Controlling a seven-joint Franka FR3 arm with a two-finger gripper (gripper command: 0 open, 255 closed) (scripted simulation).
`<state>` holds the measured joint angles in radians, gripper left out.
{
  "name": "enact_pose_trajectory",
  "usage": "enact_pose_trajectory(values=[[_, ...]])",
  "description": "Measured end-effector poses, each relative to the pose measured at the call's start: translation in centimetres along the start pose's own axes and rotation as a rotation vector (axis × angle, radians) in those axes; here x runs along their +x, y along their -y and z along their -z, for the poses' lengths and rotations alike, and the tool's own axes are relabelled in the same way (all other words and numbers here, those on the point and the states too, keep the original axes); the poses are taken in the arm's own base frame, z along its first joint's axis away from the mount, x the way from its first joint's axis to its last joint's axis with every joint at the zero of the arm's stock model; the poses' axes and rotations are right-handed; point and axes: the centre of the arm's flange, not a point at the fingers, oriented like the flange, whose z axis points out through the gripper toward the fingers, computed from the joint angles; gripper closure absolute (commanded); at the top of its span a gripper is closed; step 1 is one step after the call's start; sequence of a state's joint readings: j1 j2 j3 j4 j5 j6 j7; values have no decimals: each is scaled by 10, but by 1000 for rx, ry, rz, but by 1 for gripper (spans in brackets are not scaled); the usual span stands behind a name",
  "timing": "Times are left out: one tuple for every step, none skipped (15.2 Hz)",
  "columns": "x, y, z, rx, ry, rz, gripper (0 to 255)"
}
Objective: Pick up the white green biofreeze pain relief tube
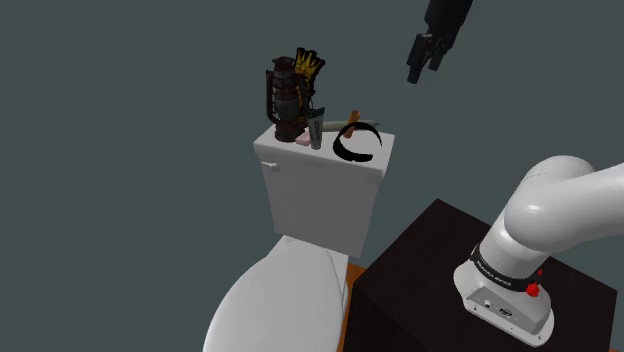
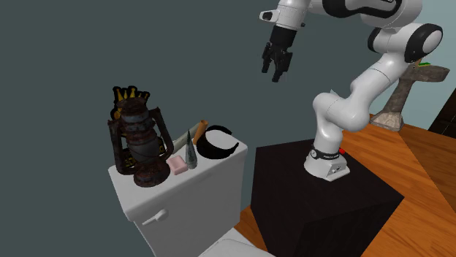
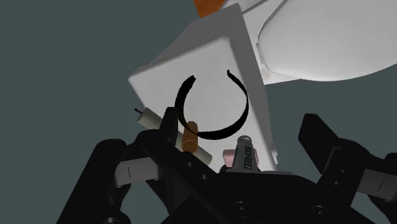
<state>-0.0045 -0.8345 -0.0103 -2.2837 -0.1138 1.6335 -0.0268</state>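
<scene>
Black claw (image 1: 424, 73), item one: how is it entered?
— Entered as spread, fingers apart, nothing held. It is hung high in open air.
— Item two, the grey-green tube (image 2: 191, 150)?
— Listed upright on the tank lid (image 1: 290, 152), well below the claw and untouched. In the wrist view it is seen between the fingers.
— Step in hand?
— Judged as the approach; no descent to the tube is yet made.
— Next move?
— A sideways move over the tank to the tube, then a lowering, is called for. The fingers are to be held wide until the tube's upper part is bracketed, then closed.
— Edges and room?
— A pink block (image 2: 176, 165) is set just beside the tube. A rusty lantern (image 2: 135, 135), taller than the tube, is stood beyond that. A black hoop (image 2: 213, 151) is laid on the tube's other side, and a wood-handled tool (image 2: 197, 128) behind it. The tube is placed near the lid's front edge, so a nudge could tip it off. Between claw and lid, ample free room is recorded.
</scene>
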Motion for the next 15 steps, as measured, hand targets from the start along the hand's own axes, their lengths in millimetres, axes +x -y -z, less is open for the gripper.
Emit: enact_pose_trajectory(values=[[0, 0, 0, 0, 0, 0, 0], [6, -3, -2, 3, 3, 17, 0], [14, -7, -6, 8, 10, 45, 0], [26, -11, -13, 14, 16, 77, 0], [35, -16, -19, 21, 24, 112, 0], [48, -19, -26, 27, 31, 150, 0], [59, -20, -32, 34, 40, 188, 0], [74, -24, -36, 40, 47, 225, 0], [88, -28, -43, 47, 55, 263, 0], [100, -30, -50, 53, 63, 301, 0], [114, -32, -56, 60, 71, 340, 0], [127, -32, -63, 66, 79, 378, 0], [140, -33, -71, 72, 87, 416, 0], [152, -35, -79, 79, 96, 454, 0], [163, -32, -84, 85, 104, 492, 0]])
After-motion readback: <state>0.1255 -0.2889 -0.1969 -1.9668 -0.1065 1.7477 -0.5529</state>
